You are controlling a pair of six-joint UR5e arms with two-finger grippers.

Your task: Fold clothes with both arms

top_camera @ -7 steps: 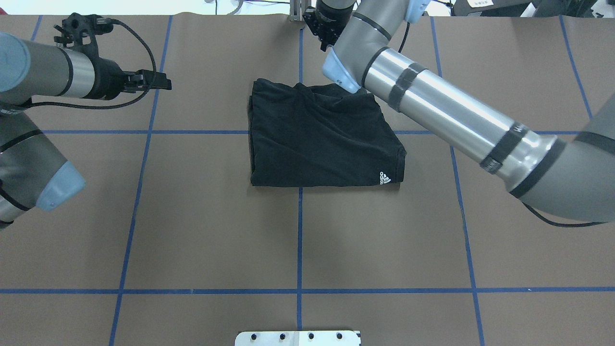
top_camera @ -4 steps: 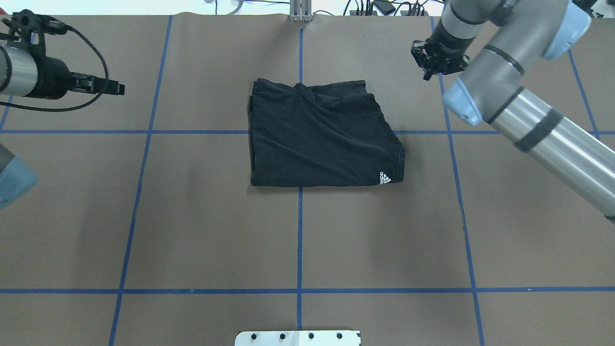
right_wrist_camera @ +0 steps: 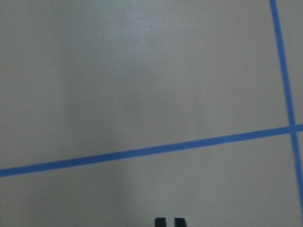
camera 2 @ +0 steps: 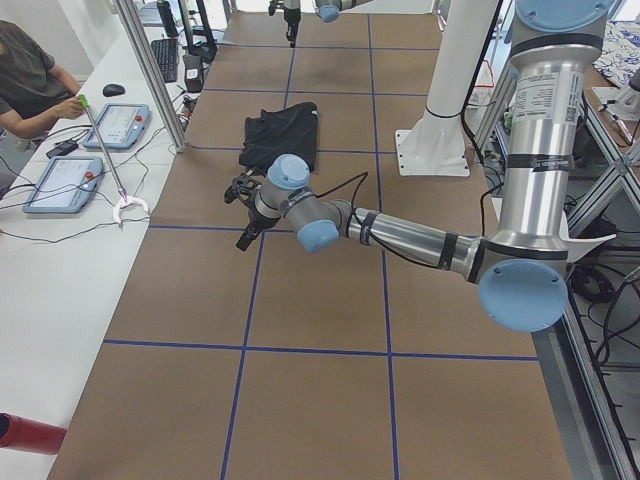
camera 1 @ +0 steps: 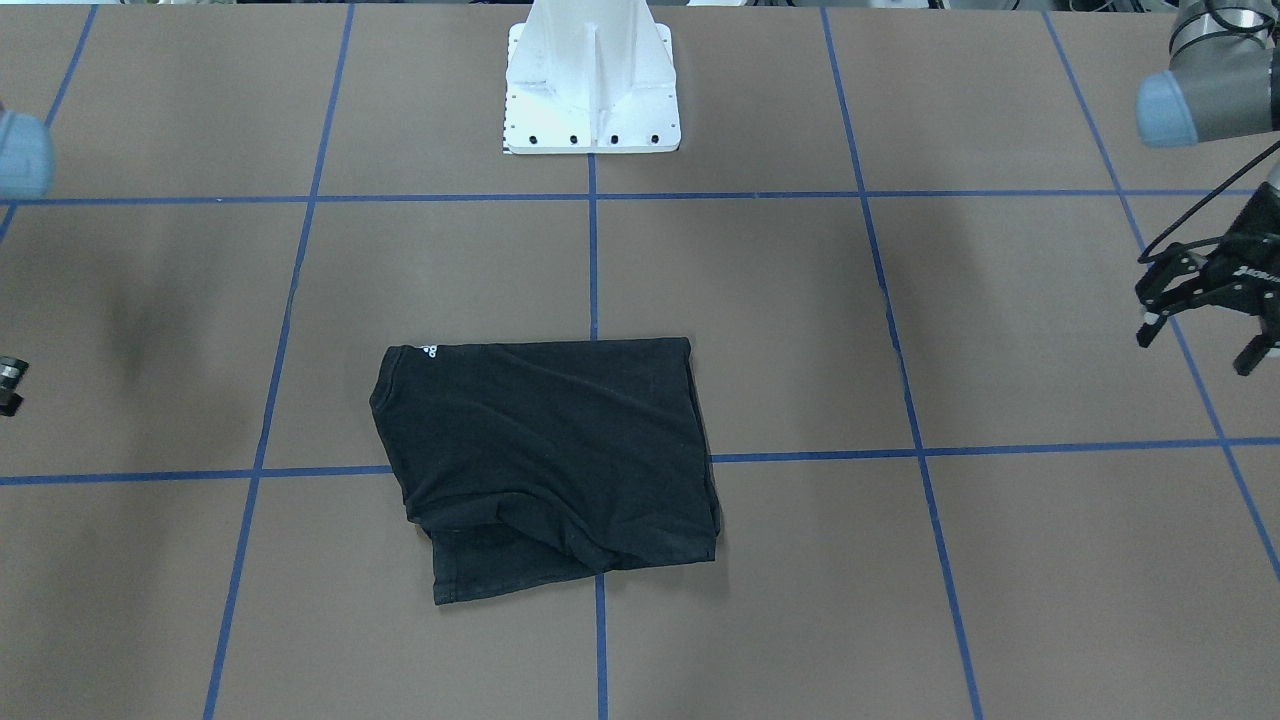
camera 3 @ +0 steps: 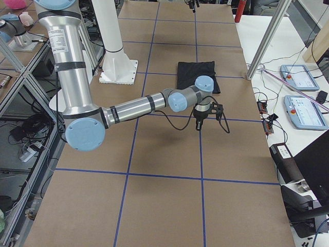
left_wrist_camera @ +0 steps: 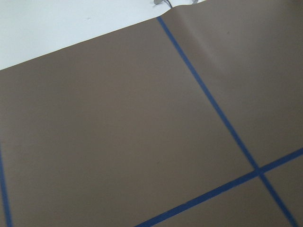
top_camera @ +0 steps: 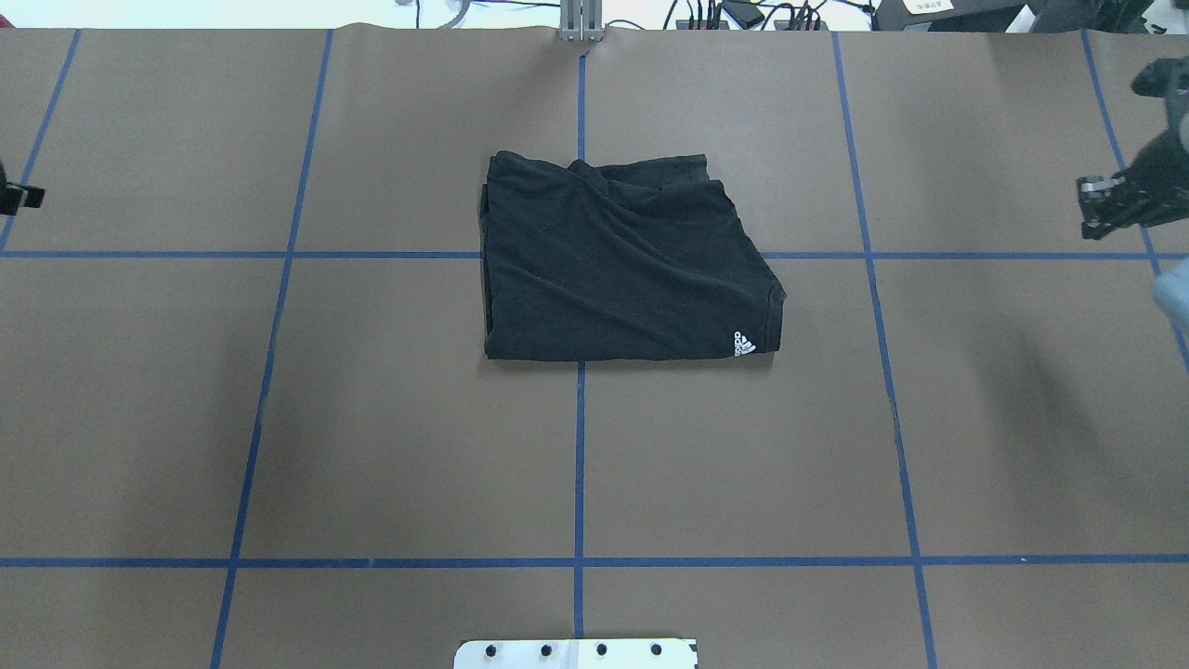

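Base mount: a white plate (top_camera: pixel 576 653) at the near edge of the table, on the centre line.
Table: a brown cover (top_camera: pixel 372 446) marked into squares by blue tape lines (top_camera: pixel 578 465).
Shirt: a black T-shirt (top_camera: pixel 622 269) lies folded into a rough rectangle in the middle of the table, flat on the cover and across the centre tape line. A small white logo (top_camera: pixel 743 344) shows at its near right corner. The far edge is rumpled, and a lower layer pokes out past the top layer there. Neither gripper touches the shirt.
Left arm: it (camera 2: pixel 400 235) reaches out low over the left part of the table.
Left gripper: it (camera 1: pixel 1195 352) hangs above the table's left side, well apart from the shirt. Its two fingers are spread wide with nothing between them, and a black cable loops behind it.
Right arm: it (camera 3: pixel 133 105) stretches over the right part of the table.
Right gripper: it (top_camera: pixel 1089 206) is at the right edge of the overhead view, well apart from the shirt. In the wrist view its two dark fingertips (right_wrist_camera: pixel 162 222) sit close together with only a sliver between them and nothing in it.
Far edge: dark cables (top_camera: pixel 743 14) lie just past the cover.
Side desk: a person (camera 2: pixel 30 80) sits by two control panels.
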